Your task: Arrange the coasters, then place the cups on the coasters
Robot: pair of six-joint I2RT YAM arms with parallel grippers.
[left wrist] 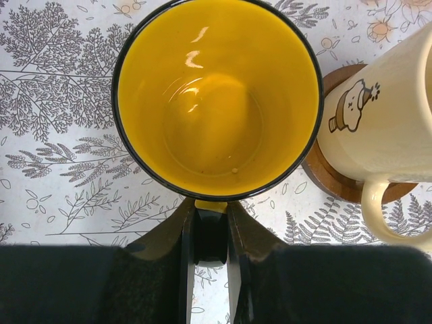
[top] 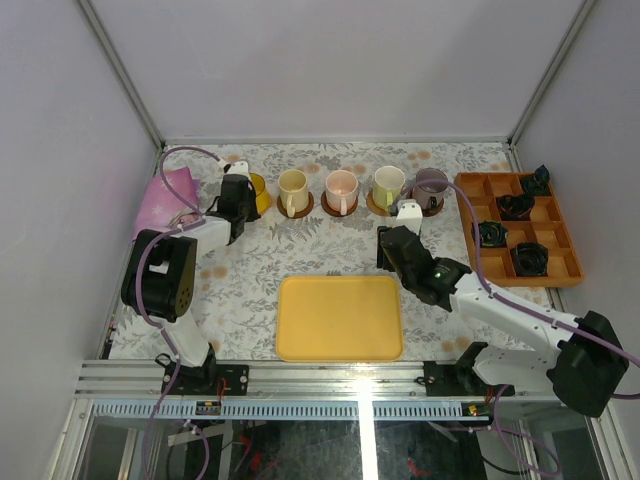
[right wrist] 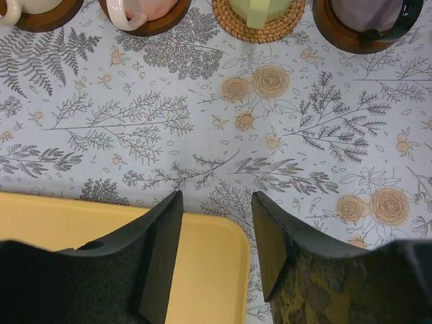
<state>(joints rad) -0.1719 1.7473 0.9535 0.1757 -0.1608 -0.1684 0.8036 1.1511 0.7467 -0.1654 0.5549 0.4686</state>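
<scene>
The step in hand looks like seating the last cup. Beyond the far left corner of the yellow tray (top: 340, 318), the left gripper (left wrist: 210, 214) is pinched narrow on the handle of the yellow cup (left wrist: 216, 101), which stands upright at the left end of the row. Beyond the tray's far edge, the cream cup (left wrist: 385, 115), pink cup (top: 341, 185), pale green cup (top: 387, 183) and purple-grey cup (top: 431, 184) each sit on a coaster. The cream one's dark coaster (left wrist: 329, 177) shows just beside the yellow cup. Whether the yellow cup rests on a coaster of its own I cannot tell: from the wrist camera the cup hides whatever lies under it, and from above its base is too small to read. The right gripper (right wrist: 217, 223) hangs over the tray's far edge, jaws apart and empty. Next, I judge, the left arm needs the cup squarely down, then must open its fingers and back off along the handle without tipping it
</scene>
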